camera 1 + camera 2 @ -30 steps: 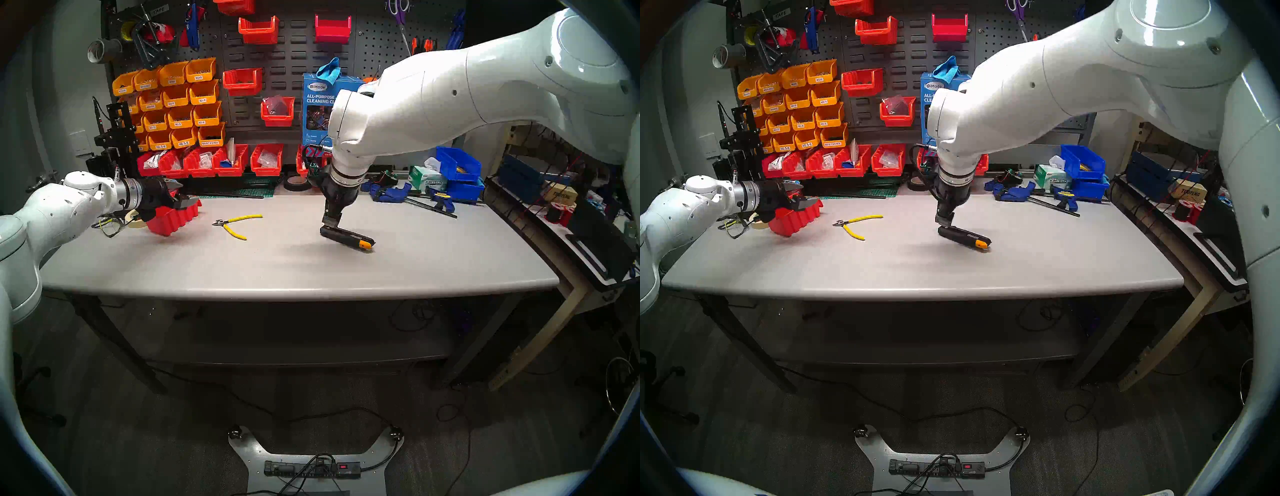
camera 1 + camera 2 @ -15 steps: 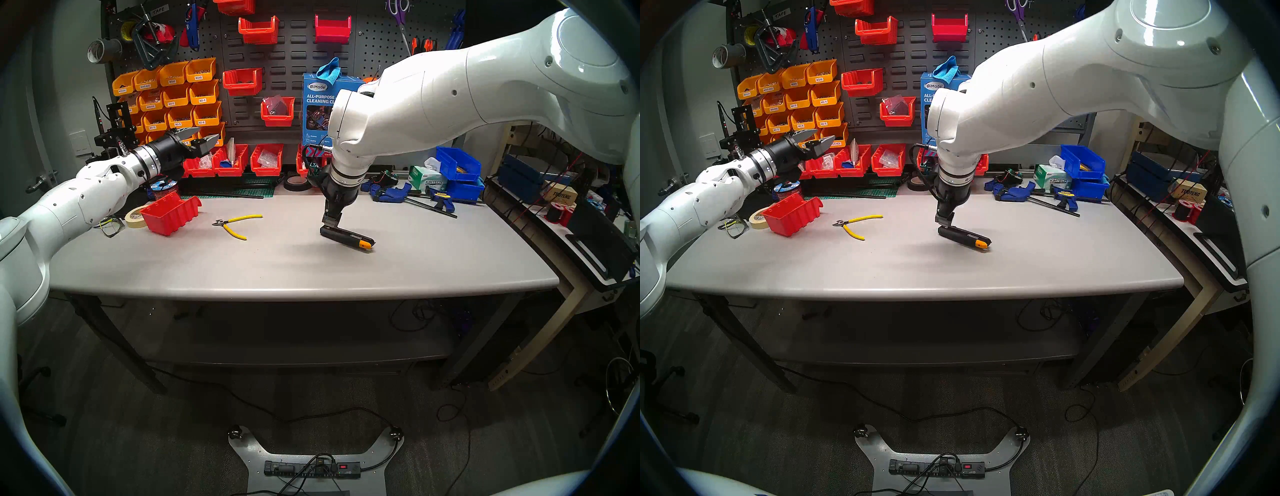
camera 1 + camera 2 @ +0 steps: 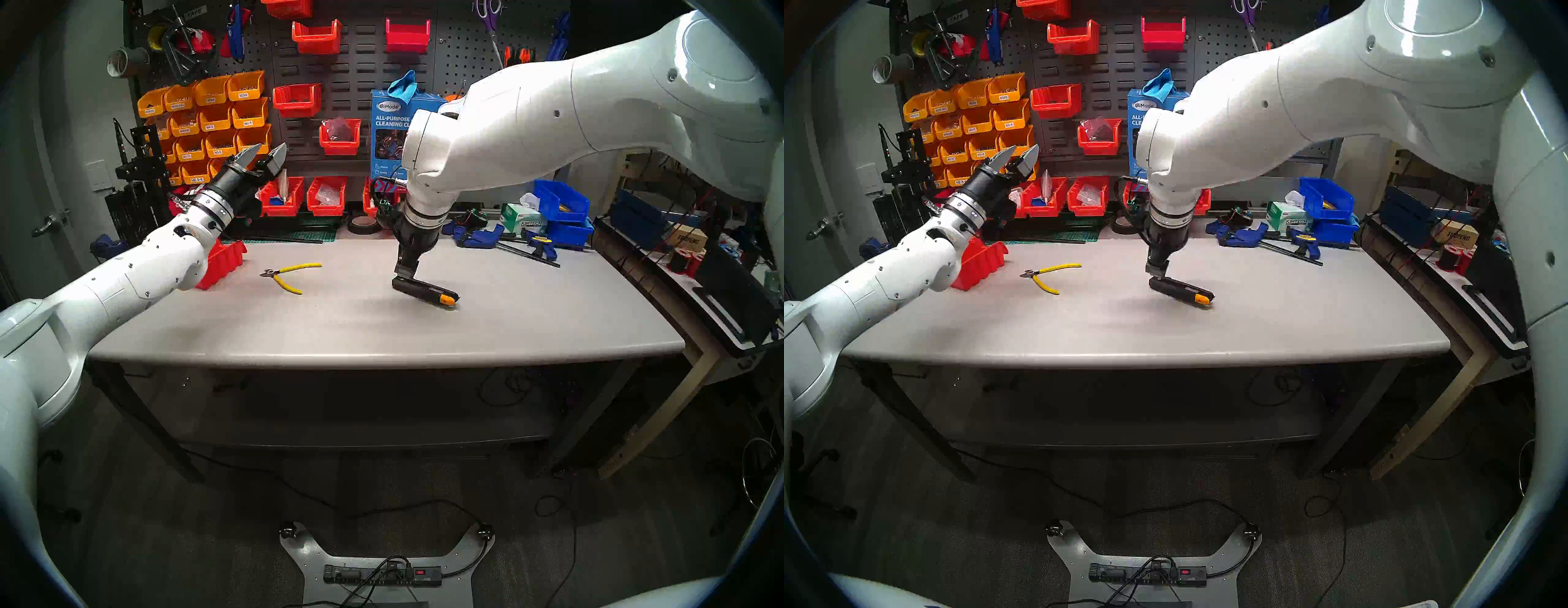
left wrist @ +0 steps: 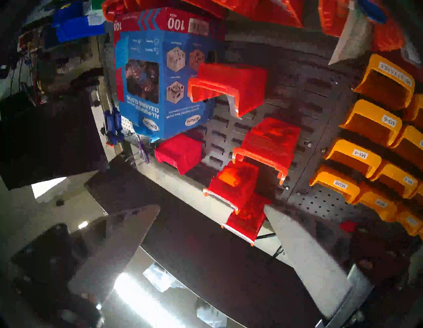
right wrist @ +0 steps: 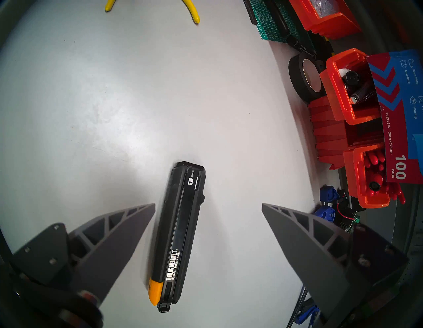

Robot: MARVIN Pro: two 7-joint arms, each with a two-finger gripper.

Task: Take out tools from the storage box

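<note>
The red storage box (image 3: 224,261) (image 3: 983,260) stands on the grey table (image 3: 339,331) at the left, partly hidden behind my left forearm. Yellow-handled cutters (image 3: 289,274) (image 3: 1048,276) lie on the table to its right. A black utility knife with an orange tip (image 3: 426,291) (image 5: 180,229) lies flat mid-table. My right gripper (image 3: 405,274) (image 5: 208,206) hangs open well above the knife. My left gripper (image 3: 265,156) (image 4: 210,217) is raised well above the box, open and empty, pointing at the pegboard.
Red bins (image 3: 326,195) line the table's back edge under a pegboard of orange bins (image 3: 212,123). A black tape roll (image 3: 362,225), blue clamps (image 3: 479,235), a tissue box (image 3: 524,216) and blue bins (image 3: 562,204) sit at the back right.
My left gripper has lifted off the storage box and swung up and to the right toward the pegboard; the box stays on the table. The right arm and knife have not moved.
</note>
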